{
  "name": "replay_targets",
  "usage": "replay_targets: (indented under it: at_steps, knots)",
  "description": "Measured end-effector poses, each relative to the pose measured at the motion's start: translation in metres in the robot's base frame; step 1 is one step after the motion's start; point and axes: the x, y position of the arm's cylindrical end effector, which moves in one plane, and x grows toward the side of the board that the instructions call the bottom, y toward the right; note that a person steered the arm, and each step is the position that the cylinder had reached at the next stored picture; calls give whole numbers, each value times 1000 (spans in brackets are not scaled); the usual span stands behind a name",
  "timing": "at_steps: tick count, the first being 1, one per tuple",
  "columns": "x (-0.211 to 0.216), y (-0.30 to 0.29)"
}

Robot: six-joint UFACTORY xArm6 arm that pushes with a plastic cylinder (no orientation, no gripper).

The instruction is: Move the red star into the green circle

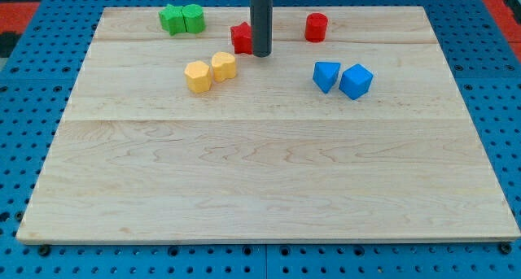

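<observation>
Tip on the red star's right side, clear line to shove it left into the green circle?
Probably yes: my tip sits against the red star on its right, and bare board lies between it and the green circle further left.

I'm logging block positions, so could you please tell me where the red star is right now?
The red star sits near the view's top, left of centre, touching the left of my tip, with the green circle further left.
</observation>
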Motion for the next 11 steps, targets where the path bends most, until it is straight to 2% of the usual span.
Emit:
replay_targets:
  at_steps: [1,2,3,4,5,8,9,10,11]
  knots:
    - [-41,-20]
    - [-57,-49]
    - [-55,-23]
    - [-72,42]
    - [-97,9]
    - [-61,-77]
    - [-44,-80]
    - [-57,-38]
    - [-108,-17]
